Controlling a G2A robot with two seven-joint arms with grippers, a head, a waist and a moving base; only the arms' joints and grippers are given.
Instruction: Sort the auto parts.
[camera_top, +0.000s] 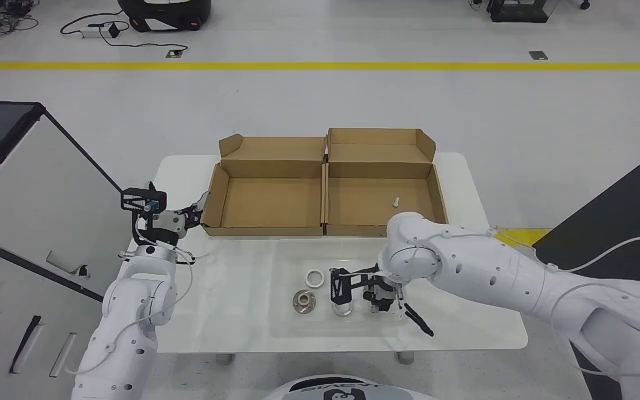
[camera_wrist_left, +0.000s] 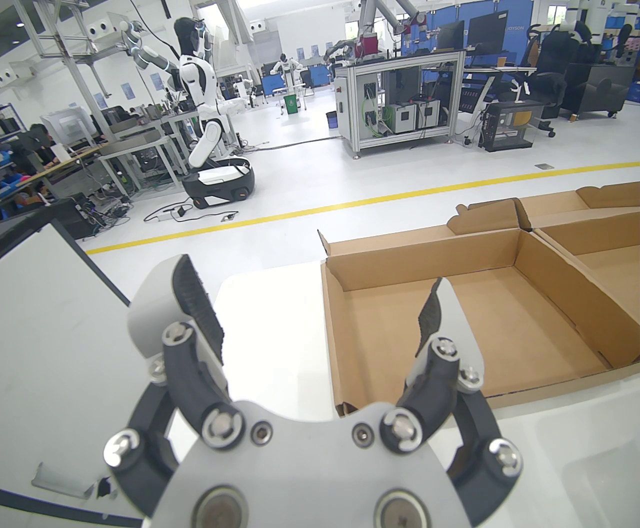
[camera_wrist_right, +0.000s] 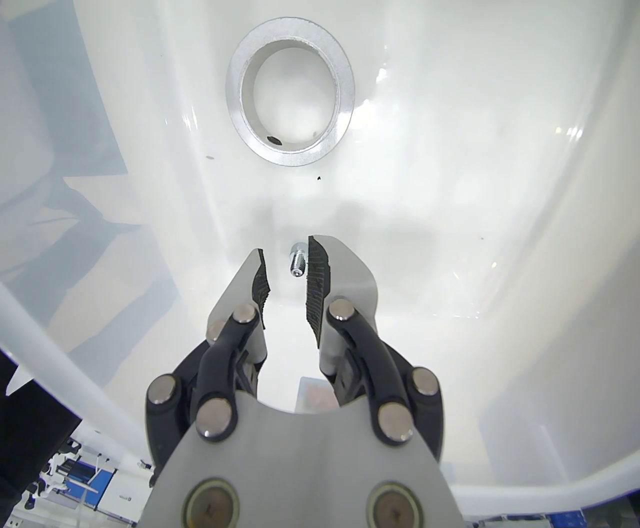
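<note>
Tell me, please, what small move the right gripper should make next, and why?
Probably close the right gripper on the small bolt. In the right wrist view the bolt lies in the white tray between the parted fingertips, not yet gripped, so a gentle squeeze should secure it before lifting. The metal ring sits apart, beyond the fingertips.

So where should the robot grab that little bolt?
Across its threaded shank, from above. The bolt lies flat in the white tray, lengthwise in the gap between the right gripper's open fingers, so they could probably close on its two long sides.
</note>
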